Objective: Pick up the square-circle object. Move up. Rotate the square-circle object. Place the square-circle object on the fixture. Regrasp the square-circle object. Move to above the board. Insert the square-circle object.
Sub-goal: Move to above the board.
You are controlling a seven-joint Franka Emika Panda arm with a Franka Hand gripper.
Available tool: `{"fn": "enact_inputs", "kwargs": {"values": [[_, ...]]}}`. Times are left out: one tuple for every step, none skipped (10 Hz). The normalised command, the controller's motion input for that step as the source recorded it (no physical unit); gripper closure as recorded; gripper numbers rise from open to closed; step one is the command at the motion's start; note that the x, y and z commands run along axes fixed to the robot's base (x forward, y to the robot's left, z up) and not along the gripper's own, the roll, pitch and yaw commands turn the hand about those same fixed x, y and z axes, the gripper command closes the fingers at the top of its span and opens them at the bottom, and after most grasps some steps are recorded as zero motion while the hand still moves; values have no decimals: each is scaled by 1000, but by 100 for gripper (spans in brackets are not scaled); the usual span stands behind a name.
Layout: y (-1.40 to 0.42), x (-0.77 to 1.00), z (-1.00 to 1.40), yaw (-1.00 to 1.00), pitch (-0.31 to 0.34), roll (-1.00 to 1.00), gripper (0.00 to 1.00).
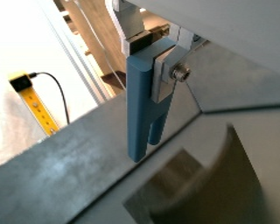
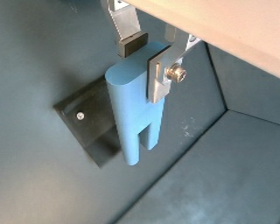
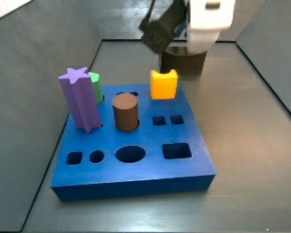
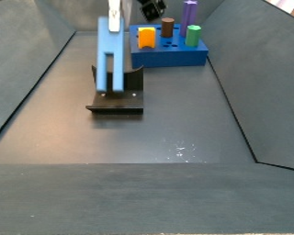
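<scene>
The square-circle object (image 4: 109, 53), a pale blue peg of two joined bars, hangs in my gripper above the fixture (image 4: 117, 99), slotted end down. In both wrist views my gripper (image 2: 147, 73) straddles its upper end. One silver finger (image 2: 166, 74) lies flat against the peg's side. The other finger's dark pad (image 2: 130, 44) sits against its rounded top, so the gripper is shut. The dark fixture (image 2: 90, 122) shows under the peg. The blue board (image 3: 135, 173) lies apart from the fixture. In a side view the gripper (image 3: 191, 36) hides the peg.
On the board stand a purple star-topped post (image 3: 76, 96), a brown cylinder (image 3: 125, 111), an orange-yellow block (image 3: 164, 85) and a green piece (image 3: 95, 86). Sloping grey walls (image 4: 39, 83) enclose the floor on all sides.
</scene>
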Motion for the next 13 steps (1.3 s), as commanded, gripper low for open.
{"fn": "enact_inputs", "kwargs": {"values": [[23,33,1000,3,-152,-17,100],[22,29,1000,-31,-134,-29,100],[21,18,1000,-94,-71,-53,100],[20,15,1000,-111,-45,-61,100],[19,7,1000,-124,10,-79,100],[18,-4,1000,-123,49,-88,100],[17,-13,1000,-113,84,-96,100],[17,-18,1000,-85,120,-95,100],[14,-21,1000,-60,141,-89,100],[13,-25,1000,-31,160,-75,100],[3,-22,863,7,182,-64,100],[-5,-10,701,33,192,-62,100],[-12,7,493,65,206,-56,100]]}}
